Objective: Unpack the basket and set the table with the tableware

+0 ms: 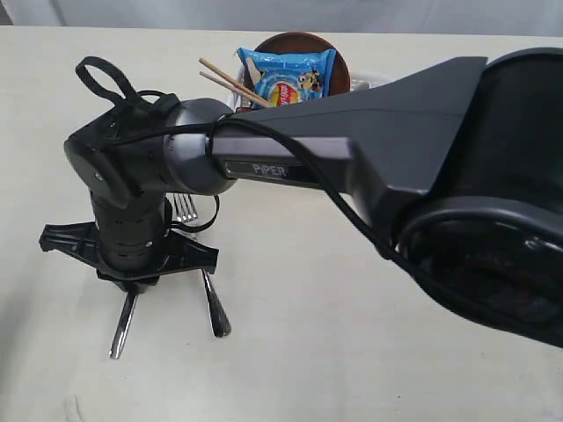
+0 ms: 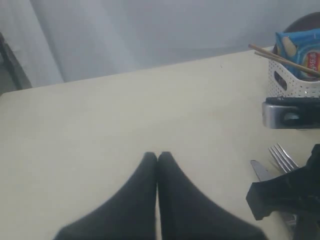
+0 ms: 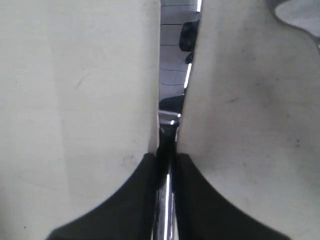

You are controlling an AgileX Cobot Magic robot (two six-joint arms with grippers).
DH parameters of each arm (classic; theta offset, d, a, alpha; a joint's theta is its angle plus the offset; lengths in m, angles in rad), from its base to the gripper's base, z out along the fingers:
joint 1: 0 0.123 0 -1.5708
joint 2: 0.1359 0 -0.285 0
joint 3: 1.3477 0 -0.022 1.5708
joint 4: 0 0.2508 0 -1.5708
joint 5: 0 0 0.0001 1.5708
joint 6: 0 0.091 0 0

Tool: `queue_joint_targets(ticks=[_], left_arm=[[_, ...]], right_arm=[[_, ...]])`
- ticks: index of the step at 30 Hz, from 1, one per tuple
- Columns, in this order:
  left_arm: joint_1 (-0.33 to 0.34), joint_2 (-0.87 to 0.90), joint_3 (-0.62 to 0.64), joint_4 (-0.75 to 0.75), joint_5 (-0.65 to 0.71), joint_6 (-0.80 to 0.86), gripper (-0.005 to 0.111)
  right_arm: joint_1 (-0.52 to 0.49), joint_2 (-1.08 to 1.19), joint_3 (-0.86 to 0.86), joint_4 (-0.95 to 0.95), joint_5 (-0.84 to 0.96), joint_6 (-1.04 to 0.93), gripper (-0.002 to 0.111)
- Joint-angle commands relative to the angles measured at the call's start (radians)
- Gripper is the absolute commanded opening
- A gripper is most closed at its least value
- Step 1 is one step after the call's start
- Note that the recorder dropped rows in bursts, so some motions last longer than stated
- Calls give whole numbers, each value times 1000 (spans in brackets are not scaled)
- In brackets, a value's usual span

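Note:
My right gripper (image 3: 167,155) is shut on the steel knife (image 3: 175,65), whose blade runs out ahead between the fingers. From the exterior view this gripper (image 1: 132,283) points straight down at the left of the table (image 1: 352,352). The knife's handle (image 1: 123,325) sticks out below it, and the fork (image 1: 214,308) lies just to its right. Whether the knife rests on the table or hangs just above it I cannot tell. My left gripper (image 2: 158,156) is shut and empty over bare tabletop. The basket (image 2: 290,82) holds chopsticks (image 1: 229,79) and a brown plate (image 1: 299,40).
A blue chip bag (image 1: 286,75) lies on top of the basket's contents. The right arm's long black link (image 1: 369,132) crosses the middle of the exterior view and hides most of the basket. The fork's tines (image 2: 282,157) and the knife's tip (image 2: 257,170) show in the left wrist view.

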State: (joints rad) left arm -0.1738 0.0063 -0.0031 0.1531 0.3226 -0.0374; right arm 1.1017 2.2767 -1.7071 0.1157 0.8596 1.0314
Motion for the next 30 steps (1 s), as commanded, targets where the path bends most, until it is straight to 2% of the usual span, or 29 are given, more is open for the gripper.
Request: queue_joint_targets(ticks=[1, 4, 7, 13, 20, 30], left_arm=[[-2, -6, 3, -7, 2, -6, 0], [-2, -6, 3, -7, 2, -6, 0], [-2, -6, 3, -7, 2, -6, 0], [-2, -6, 3, -7, 2, -6, 0], [-2, -6, 3, -7, 2, -6, 0], [-2, -6, 3, -7, 2, -6, 0]], right_arm=[[-6, 0, 1, -10, -9, 0, 22], [-6, -2, -1, -10, -9, -21, 39], [-18, -21, -2, -8, -27, -58, 47], [-97, -108, -2, -8, 58, -172, 46], [-167, -121, 0, -8, 250, -457, 46], [-143, -29, 0, 12, 182, -521, 46]])
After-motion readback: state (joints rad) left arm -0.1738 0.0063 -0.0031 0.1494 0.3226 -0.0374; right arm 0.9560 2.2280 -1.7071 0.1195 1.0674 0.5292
